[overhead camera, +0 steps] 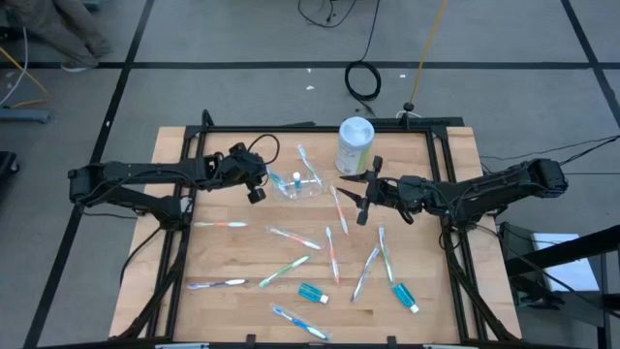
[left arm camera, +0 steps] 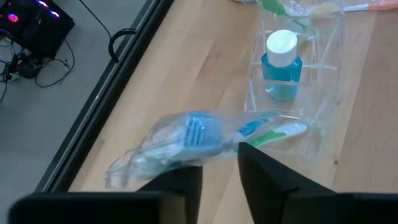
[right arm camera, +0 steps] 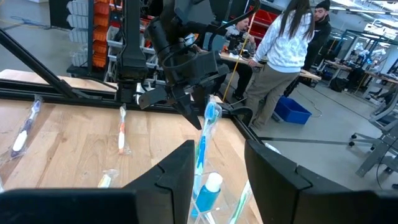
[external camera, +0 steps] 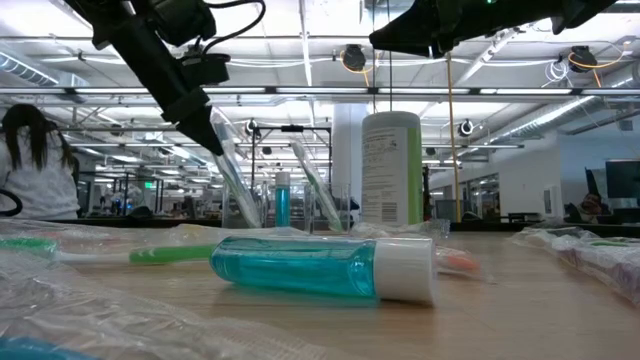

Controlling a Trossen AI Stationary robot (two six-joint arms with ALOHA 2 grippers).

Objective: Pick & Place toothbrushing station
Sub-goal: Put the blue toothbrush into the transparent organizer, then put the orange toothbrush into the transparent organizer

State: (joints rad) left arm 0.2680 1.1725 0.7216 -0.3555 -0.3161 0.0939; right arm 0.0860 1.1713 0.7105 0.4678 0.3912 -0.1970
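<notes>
One item in hand: wrapped toothbrush, standing in the clear cup near the canister.
Left gripper: over the cup; fingers at the brush wrapper, cannot tell if clamped.
Right gripper: held high, to the right of the cup, jaws apart, empty.
Loose stock: brushes and mouthwash bottles scattered on the table.
Handling judgement: light, stiff handles; slippery, crinkly film. Grip mid-handle.

A small clear plastic cup stands upright holding a blue mouthwash bottle (white cap up) and leaning wrapped toothbrushes. Other pastel toothbrushes and bottles lie scattered.
</notes>
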